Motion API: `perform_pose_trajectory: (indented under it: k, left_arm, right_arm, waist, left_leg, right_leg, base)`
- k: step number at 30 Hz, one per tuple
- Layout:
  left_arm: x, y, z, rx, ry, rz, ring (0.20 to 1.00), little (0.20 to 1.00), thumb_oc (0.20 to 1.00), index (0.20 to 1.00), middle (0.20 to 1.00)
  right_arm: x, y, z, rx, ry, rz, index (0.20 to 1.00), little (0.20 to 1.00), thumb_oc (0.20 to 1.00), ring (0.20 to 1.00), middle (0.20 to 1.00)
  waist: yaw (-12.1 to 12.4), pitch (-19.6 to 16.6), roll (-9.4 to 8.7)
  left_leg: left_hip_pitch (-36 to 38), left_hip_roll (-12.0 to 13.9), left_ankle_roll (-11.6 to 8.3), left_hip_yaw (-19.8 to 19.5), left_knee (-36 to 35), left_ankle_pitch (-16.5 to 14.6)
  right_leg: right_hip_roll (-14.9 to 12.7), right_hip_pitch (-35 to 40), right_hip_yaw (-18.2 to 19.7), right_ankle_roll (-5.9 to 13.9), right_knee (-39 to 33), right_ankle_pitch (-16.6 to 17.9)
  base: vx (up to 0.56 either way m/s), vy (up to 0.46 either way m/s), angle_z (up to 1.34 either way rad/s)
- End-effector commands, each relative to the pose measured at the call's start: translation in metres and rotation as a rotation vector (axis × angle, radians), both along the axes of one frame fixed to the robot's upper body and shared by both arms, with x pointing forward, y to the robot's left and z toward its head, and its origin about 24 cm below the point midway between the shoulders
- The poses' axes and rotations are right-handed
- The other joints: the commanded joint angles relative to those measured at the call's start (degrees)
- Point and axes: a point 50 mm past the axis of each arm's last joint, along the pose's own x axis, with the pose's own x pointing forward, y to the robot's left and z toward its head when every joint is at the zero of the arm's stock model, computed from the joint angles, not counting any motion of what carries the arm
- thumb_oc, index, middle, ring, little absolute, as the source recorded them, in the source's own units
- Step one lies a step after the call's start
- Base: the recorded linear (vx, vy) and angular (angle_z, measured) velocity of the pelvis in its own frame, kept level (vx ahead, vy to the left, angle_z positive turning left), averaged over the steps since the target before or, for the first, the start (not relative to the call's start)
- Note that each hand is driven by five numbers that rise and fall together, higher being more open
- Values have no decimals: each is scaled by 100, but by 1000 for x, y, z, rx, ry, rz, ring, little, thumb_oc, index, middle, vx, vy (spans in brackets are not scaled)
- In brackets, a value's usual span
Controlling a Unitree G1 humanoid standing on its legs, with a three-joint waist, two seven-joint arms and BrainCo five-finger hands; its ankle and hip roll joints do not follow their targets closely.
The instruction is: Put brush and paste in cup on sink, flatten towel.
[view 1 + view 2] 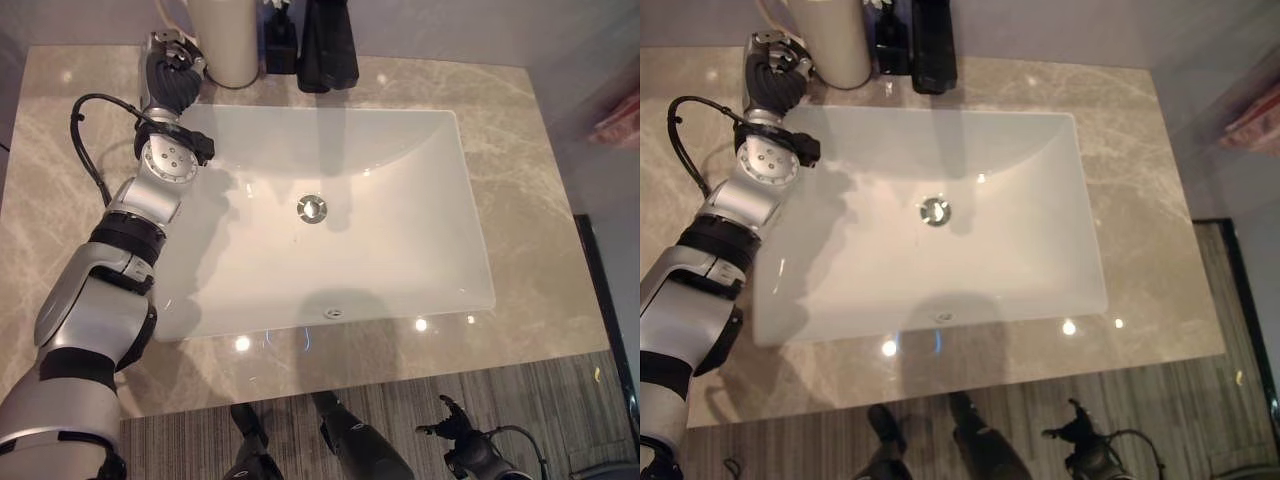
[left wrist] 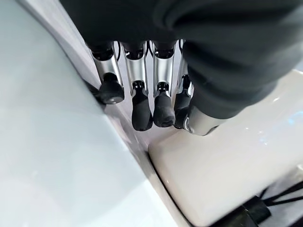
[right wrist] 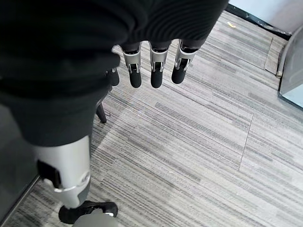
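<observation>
Left eye view: nearest, the right hand (image 1: 455,428) hangs low over the floor, fingers relaxed, holding nothing. The white sink (image 1: 420,180) sits bare on the marble counter (image 1: 540,200). Farthest, the left hand (image 1: 170,72), fingers curled closed and empty, touches the cream cup (image 1: 225,40); its contents can't be seen.

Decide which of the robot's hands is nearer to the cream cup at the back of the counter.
Left. The left hand is up at the sink's back left corner, right beside the cup. The right hand hangs low over the floor, in front of the counter.
</observation>
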Motion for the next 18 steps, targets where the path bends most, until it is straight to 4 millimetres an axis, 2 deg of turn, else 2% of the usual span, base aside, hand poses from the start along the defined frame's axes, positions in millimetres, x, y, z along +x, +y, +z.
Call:
perform_pose_trajectory:
  k: [1, 5, 6, 10, 12, 15, 17, 18]
  left_arm:
    - [1, -3, 13, -38, -49, 42, 200, 200, 200, 200, 200]
    - [-1, 5, 11, -49, -55, 65, 200, 200, 200, 200, 200]
    - [-4, 12, 10, -58, -61, 77, 200, 200, 200, 200, 200]
    - [-9, 20, 11, -71, -87, 71, 200, 200, 200, 200, 200]
    - [-14, 15, 15, -85, -141, 26, 200, 200, 200, 200, 200]
    - [-31, 27, 28, -96, -243, -12, 200, 200, 200, 200, 200]
    - [-34, 30, 31, -89, -250, -2, 200, 200, 200, 200, 200]
    - [-45, 26, 34, -84, -296, -79, 200, 200, 200, 200, 200]
  right_arm:
    - [-11, -28, 3, -91, 33, 2, 1000, 1000, 1000, 1000, 1000]
    - [-16, -34, 3, -115, 63, 3, 1000, 1000, 1000, 1000, 1000]
    - [-18, -38, 3, -128, 81, 7, 1000, 1000, 1000, 1000, 1000]
    - [-25, -47, 2, -154, 126, 5, 1000, 1000, 1000, 1000, 1000]
    - [-30, -52, 2, -169, 151, -6, 1000, 1000, 1000, 1000, 1000]
    - [-37, -62, 2, -181, 193, -44, 1000, 1000, 1000, 1000, 1000]
    - [-38, -63, 2, -180, 208, -54, 1000, 1000, 1000, 1000, 1000]
    - [-45, -65, 0, -177, 248, -72, 1000, 1000, 1000, 1000, 1000]
  waist:
    - [-46, 98, 270]
    - [34, 25, 274]
    - [80, -7, 217]
    - [201, -65, 254]
    - [315, -99, 286]
    - [485, -196, 337]
    - [533, -228, 360]
    - [680, -266, 395]
  left_leg:
    - [1097, 663, -602, -125, 37, -43]
    - [1236, 630, -574, -157, 37, -92]
    - [1249, 609, -566, -148, 37, 50]
    - [1404, 562, -524, -263, 37, -38]
    - [1469, 521, -497, -372, 37, -81]
    - [1528, 417, -449, -639, 37, -111]
    - [1540, 395, -436, -724, 37, -115]
    - [1588, 352, -390, -931, 37, -159]
  right_leg:
    - [-225, 103, -311, 662, -141, -94]
    - [-285, 272, -403, 682, -141, -125]
    - [-337, 311, -401, 668, -141, 6]
    - [-457, 539, -557, 697, -141, -58]
    - [-555, 687, -701, 717, -141, -84]
    - [-756, 946, -993, 764, -141, -99]
    - [-805, 1016, -1077, 768, -141, -112]
    - [-915, 1226, -1280, 790, -141, -165]
  base:
    - [3, 12, -8]
    - [-16, -15, -2]
    - [-74, -74, -2]
    - [-21, 15, 6]
    - [-22, 52, 25]
    - [-46, 79, 53]
    - [-54, 83, 42]
    - [-71, 82, 49]
